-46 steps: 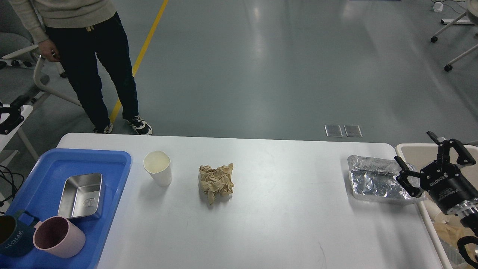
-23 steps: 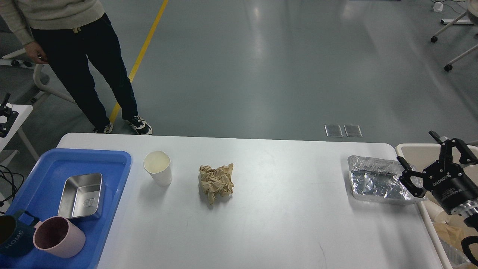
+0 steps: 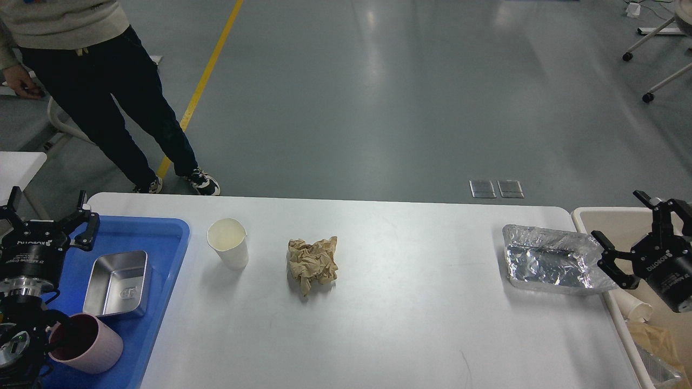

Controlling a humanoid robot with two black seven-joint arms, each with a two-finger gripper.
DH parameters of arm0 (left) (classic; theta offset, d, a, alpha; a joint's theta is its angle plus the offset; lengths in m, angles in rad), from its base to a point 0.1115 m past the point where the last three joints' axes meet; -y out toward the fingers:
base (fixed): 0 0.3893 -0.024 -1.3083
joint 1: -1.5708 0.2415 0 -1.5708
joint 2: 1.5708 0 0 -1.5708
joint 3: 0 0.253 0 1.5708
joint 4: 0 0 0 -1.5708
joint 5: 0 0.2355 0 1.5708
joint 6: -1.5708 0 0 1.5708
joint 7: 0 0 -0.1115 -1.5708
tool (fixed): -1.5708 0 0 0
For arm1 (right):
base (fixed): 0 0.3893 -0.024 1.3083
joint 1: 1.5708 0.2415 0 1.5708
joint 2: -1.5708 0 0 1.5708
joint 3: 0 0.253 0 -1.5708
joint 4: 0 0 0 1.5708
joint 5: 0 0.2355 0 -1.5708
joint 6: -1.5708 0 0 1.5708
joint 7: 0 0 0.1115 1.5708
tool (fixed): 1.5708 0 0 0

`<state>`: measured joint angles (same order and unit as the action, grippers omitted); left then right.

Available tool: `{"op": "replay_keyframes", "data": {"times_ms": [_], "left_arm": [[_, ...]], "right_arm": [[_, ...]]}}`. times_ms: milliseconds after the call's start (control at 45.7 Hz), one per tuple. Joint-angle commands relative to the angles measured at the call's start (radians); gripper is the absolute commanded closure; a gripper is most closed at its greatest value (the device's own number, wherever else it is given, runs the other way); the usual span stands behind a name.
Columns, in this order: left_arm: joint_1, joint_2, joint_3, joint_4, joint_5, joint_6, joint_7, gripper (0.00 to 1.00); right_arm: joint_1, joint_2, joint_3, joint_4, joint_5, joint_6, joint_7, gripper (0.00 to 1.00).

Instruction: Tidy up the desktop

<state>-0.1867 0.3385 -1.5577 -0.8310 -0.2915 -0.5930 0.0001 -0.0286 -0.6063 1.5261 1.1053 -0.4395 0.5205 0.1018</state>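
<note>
The table [image 3: 411, 302], a wide white top with rounded corners, fills the lower part of the head view, and three loose things are seen on it. A white paper cup [image 3: 228, 242] stands upright left of centre, with a crumpled brown paper [image 3: 313, 263] lying just to its right, apart from it. A foil tray [image 3: 550, 266] rests near the right edge.

At the left end a blue tray [image 3: 157, 237] is laid, in which a steel container [image 3: 117, 283] and a pink mug [image 3: 86, 343] are kept. Off the right end a beige bin [image 3: 621, 219] is placed, with some discarded paper inside.

The left gripper [image 3: 46, 215] is held over the far left corner of the blue tray, its fingers spread and nothing between them. The right gripper [image 3: 643, 224] is held above the bin, just beside the foil tray, its fingers likewise apart and empty.

Sorting is judged to be under way, with the three table items not yet cleared. The foil tray, being nearest, is likely to be taken by the right gripper; a descent onto its thin rim and a gentle closing would be called for, since the foil would crush easily. A person [image 3: 92, 81] is standing beyond the far left corner.
</note>
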Motion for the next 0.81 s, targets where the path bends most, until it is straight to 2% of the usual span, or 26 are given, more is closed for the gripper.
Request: {"op": "replay_keyframes", "data": {"times_ms": [0,219,394,591,788], "left_arm": [[0.010,-0.001,0.004,0.003,0.000,-0.004,0.027,0.04],[0.010,-0.006,0.060,0.001,0.012,0.004,0.052,0.04],[0.009,-0.009,0.100,0.001,0.014,0.012,0.049,0.04],[0.001,-0.013,0.100,0.001,0.014,0.013,0.046,0.04],[-0.002,-0.012,0.100,0.001,0.014,0.016,0.041,0.04]], "right_arm": [[-0.001,-0.026,-0.007,0.001,-0.001,0.001,0.001,0.00],[-0.008,-0.092,-0.011,0.011,-0.024,0.001,-0.001,0.00],[-0.005,-0.184,-0.009,0.068,-0.201,0.001,0.001,0.00],[-0.010,-0.315,-0.011,0.172,-0.427,0.012,0.001,0.00],[-0.016,-0.513,-0.033,0.292,-0.541,0.012,0.002,0.00]]}}
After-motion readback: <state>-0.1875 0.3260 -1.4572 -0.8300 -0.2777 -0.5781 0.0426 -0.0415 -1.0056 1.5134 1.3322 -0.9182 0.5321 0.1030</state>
